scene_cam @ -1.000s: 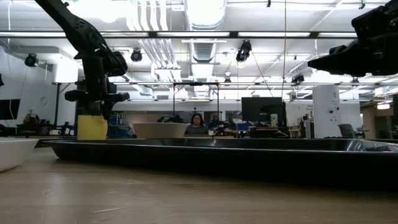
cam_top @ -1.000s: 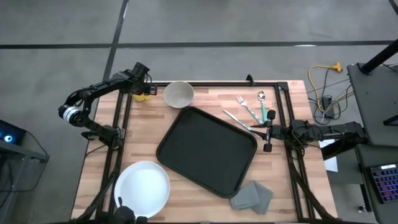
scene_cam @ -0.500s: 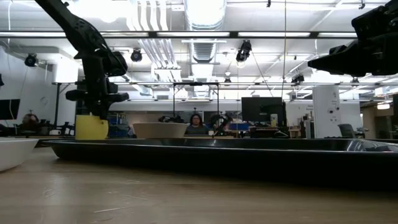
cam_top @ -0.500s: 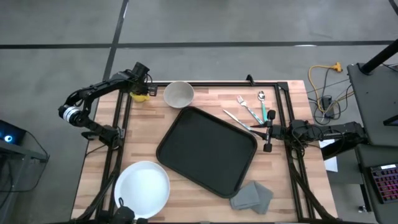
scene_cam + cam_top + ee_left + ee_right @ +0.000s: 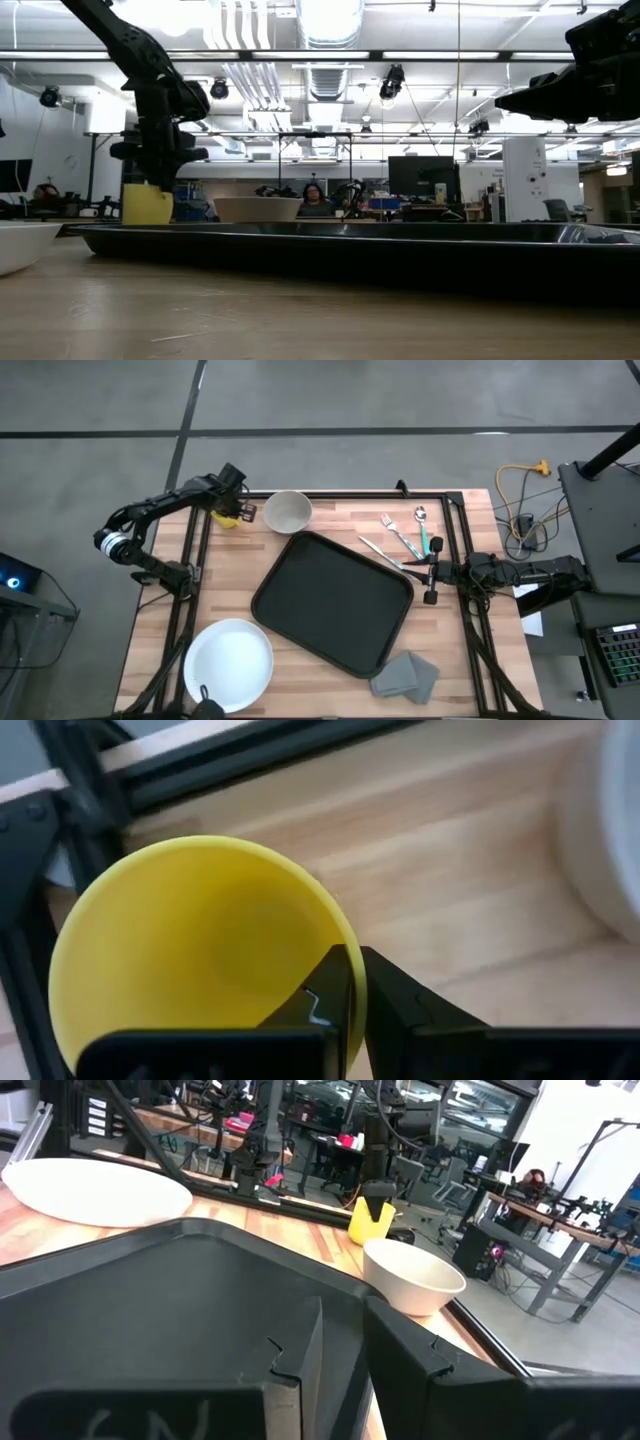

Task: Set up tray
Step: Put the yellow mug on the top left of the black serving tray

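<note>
My left gripper point(image 5: 352, 982) is clamped on the yellow plastic cup's point(image 5: 228, 517) rim, far-left corner, closed since earlier. Large matte black tray point(image 5: 333, 600) sits mid-table, holding nothing. Right gripper point(image 5: 431, 574) nearly closed, holding nothing, at the tray's right edge.

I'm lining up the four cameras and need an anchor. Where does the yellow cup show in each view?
High view: yellow cup at the table's far left corner, under the left gripper.
Low view: at left, below the gripper.
Left wrist view: fills the left half, rim pinched between the fingers.
Right wrist view: small, upper centre.
Shared landmark: the off-white bowl right beside it.
</note>
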